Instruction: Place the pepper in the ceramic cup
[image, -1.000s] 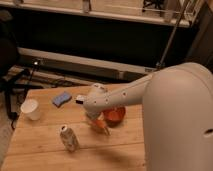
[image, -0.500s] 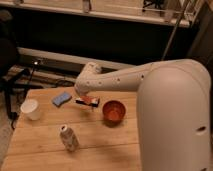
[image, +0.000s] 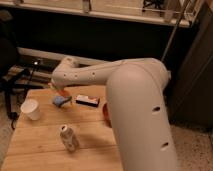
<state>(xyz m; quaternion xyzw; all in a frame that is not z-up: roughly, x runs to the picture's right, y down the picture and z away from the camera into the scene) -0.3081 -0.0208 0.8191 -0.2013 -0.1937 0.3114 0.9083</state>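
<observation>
Pincer gripping one pepper hangs near one ceramic cup, beyond one can.

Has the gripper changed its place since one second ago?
Yes. The gripper moved left: it was right of the silver can, now it is by the blue object, nearer the ceramic cup.

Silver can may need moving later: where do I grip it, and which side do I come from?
Grip the silver can around its mid-body, across the round sides. It stands upright, apart from everything else, near the table's front, so coming from the far side seems best: the gripper is there, by the blue object.
</observation>
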